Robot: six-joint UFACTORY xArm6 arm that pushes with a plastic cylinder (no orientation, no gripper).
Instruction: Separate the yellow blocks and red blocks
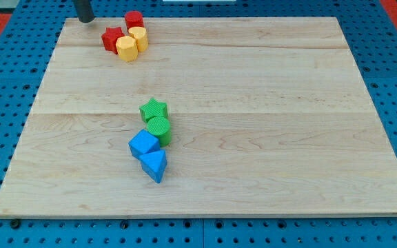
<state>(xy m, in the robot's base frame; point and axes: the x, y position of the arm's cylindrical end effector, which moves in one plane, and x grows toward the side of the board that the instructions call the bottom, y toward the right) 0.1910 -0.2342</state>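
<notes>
Near the board's top left, a red star block [112, 38], a red cylinder block [134, 19], a yellow hexagon block [126, 48] and a second yellow block [139, 37] of rounded shape sit tightly clustered, touching each other. My tip [85, 20] is at the view's top left edge of the board, to the left of the cluster and apart from it, closest to the red star.
In the board's middle stand a green star block [154, 109], a green cylinder block [159, 129], a blue cube block [144, 144] and a blue triangular block [154, 164], in a touching line. The wooden board [267, 124] lies on a blue perforated table.
</notes>
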